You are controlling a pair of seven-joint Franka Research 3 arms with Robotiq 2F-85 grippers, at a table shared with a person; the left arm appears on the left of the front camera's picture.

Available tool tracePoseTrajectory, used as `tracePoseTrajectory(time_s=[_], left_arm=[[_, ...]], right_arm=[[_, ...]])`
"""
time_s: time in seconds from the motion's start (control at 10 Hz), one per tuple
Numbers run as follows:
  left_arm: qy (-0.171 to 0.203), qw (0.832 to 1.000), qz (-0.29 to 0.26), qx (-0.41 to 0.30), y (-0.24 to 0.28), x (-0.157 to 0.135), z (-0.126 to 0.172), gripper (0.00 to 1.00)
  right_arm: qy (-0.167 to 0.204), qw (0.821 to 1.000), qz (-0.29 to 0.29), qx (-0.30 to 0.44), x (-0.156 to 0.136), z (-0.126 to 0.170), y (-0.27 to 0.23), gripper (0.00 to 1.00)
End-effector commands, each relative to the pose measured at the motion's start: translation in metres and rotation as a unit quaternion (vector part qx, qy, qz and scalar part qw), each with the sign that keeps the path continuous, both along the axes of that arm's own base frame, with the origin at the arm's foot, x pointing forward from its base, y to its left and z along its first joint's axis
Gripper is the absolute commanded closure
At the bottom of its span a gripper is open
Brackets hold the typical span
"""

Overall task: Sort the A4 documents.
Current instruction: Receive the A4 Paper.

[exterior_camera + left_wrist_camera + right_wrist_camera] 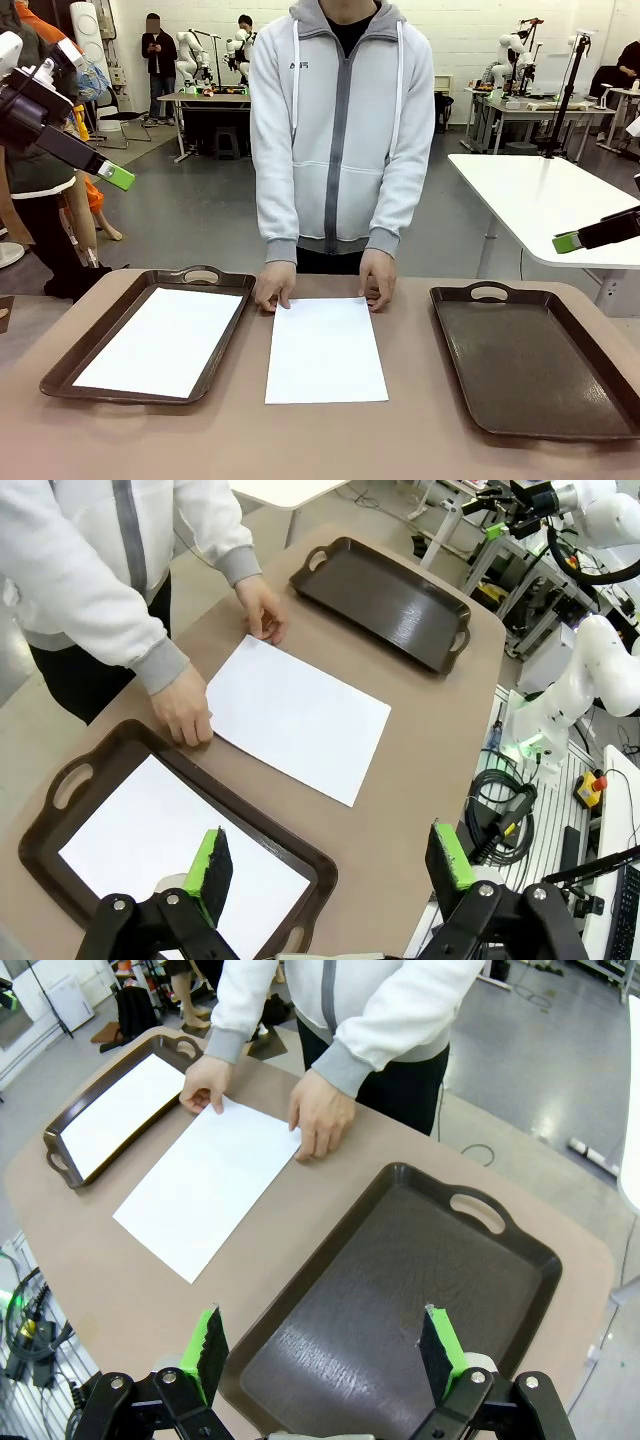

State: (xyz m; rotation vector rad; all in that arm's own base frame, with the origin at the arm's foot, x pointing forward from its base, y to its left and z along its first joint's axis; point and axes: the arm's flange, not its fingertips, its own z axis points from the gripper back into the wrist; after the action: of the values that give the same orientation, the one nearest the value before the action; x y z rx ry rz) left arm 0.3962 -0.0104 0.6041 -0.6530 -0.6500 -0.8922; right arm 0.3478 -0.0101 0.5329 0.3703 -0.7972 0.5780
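Left end effector [330,860] spread, hanging over near rim of left tray [70,365], upper left in front view. Right end effector [322,1345] spread, above right tray [530,360], at right edge of frame. One sheet [160,340] flat in left tray. Second sheet [325,350] flat on counter [420,440], centre frame between trays. Person's hand [275,287] on its far left corner, other hand [378,280] on its far right corner.

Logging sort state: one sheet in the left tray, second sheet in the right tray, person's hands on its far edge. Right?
Not quite: the second sheet lies on the table between left tray and right tray, not inside the right one; front view shows it. Rest holds.
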Motion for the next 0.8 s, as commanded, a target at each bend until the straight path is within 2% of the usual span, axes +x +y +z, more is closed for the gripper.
tracePoseTrajectory(time_s=[0.0,0.7], left_arm=[[-0.006,1.0,-0.004,0.006,0.0012,-0.0008,0.0003,0.0],[-0.006,1.0,-0.004,0.006,0.0012,-0.0008,0.0003,0.0]], right_arm=[[0.0,1.0,0.0,0.002,0.0009,-0.001,-0.0003,0.0],[0.0,1.0,0.0,0.002,0.0009,-0.001,-0.0003,0.0]])
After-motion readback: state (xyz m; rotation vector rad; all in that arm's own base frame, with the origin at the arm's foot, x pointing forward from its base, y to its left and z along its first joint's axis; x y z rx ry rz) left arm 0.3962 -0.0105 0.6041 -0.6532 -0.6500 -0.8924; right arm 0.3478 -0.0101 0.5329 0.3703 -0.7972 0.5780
